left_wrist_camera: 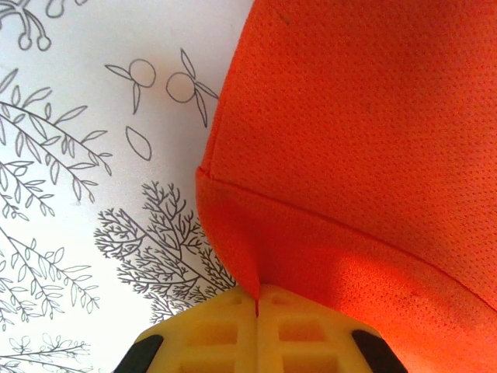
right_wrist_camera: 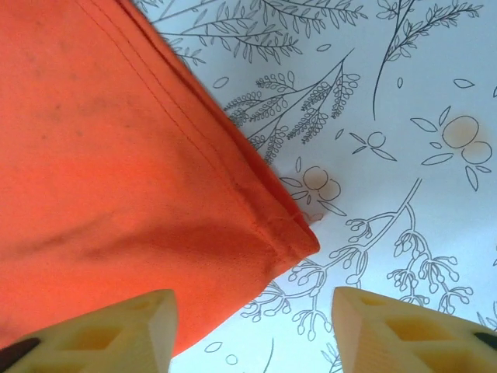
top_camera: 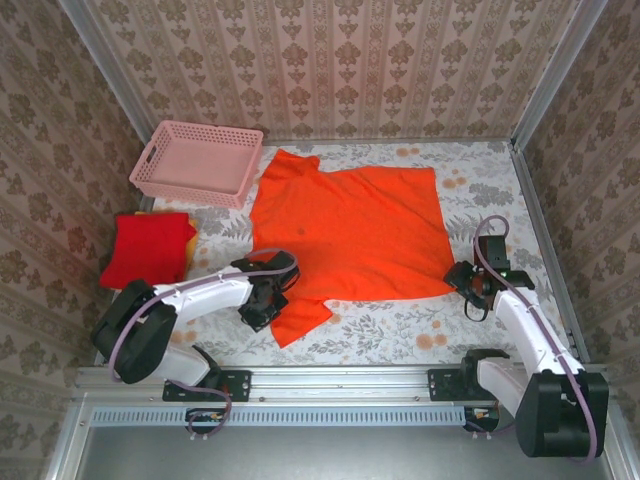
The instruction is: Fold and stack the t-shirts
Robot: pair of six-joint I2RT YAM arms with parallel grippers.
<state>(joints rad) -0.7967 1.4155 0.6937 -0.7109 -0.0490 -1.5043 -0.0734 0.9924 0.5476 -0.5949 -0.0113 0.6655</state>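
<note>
We see the orange t-shirt [top_camera: 350,225] spread flat on the flowered table [top_camera: 480,180]. It lies just to the right of the pink basket [top_camera: 185,190], one shoulder close to the basket's right end. The red t-shirt [top_camera: 145,248] lies folded into a small block just in front of the basket's left end, apart from the orange one.

The left gripper [top_camera: 262,300] sits well in front of the basket, at the sleeve on the orange t-shirt's near left side. In its wrist view we see the left gripper [left_wrist_camera: 256,299] with its yellow fingers pressed together, a hemmed edge of the cloth pinched in the seam between them. The cloth runs up and to the right from the fingertips.

The right gripper [top_camera: 468,285] is far from the basket, across the orange t-shirt at its near right corner. In its wrist view the right gripper [right_wrist_camera: 252,299] stands wide. The stitched corner lies on the table just ahead of the gap, the cloth reaching beneath one finger while the other is over bare table.
</note>
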